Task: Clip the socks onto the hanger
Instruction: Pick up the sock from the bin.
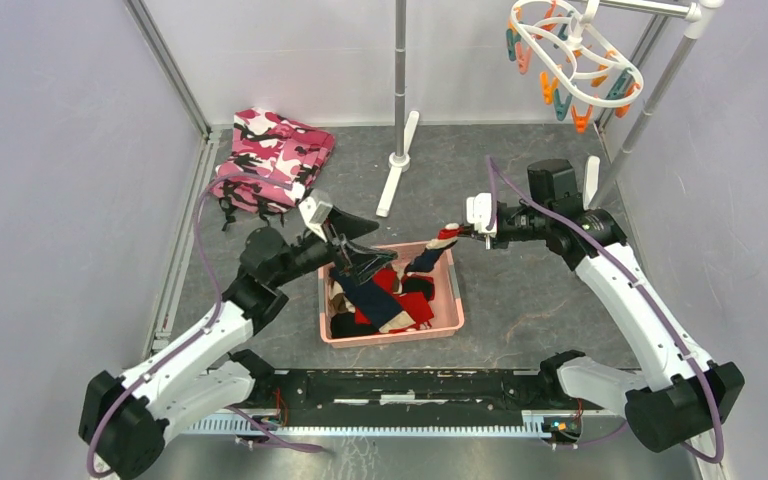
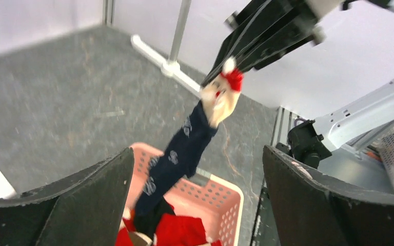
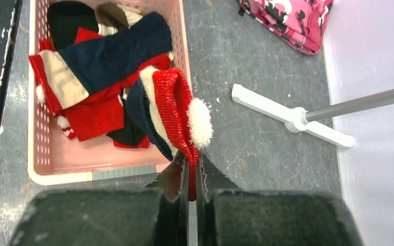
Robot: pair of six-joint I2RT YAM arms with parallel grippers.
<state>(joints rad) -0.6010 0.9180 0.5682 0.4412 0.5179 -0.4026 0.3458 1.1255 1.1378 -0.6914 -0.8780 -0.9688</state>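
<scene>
Grey mottled table (image 1: pixel 520 290) is lying under everything. R arm (image 1: pixel 640 310) is reaching up from 5 o'clock, bending inward at the elbow, wrist pointing toward 9. L arm (image 1: pixel 200 340) is stretching from 7 o'clock toward ctr, wrist aiming at 3. Pink perforated plastic basket (image 1: pixel 390 337) is sitting at ctr, between the two wrists. Pink camo cloth (image 1: pixel 272 160), folded, is lying at 11. Grey metal rack pole (image 1: pixel 400 80) is standing at 12 on a white foot.

Hanger (image 1: pixel 575 55), a white oval plastic ring w/ orange and teal clips (image 1: pixel 550 92) dangling, is hanging at 1 o'clock, well apart from both grippers. Socks (image 1: pixel 380 300) are piling in the basket: red, navy, black, tan, soft knit.

Right gripper (image 1: pixel 463 232) is pressing its fingers together, pinching the red ribbed cuff of a navy sock (image 1: pixel 428 258) w/ cream band and white pompom. The sock is hanging from the pinch, lower end trailing into the basket pile. Left gripper (image 1: pixel 368 245) is hovering over the basket's 10 o'clock corner, fingers spread wide, apart from the lifted sock.
</scene>
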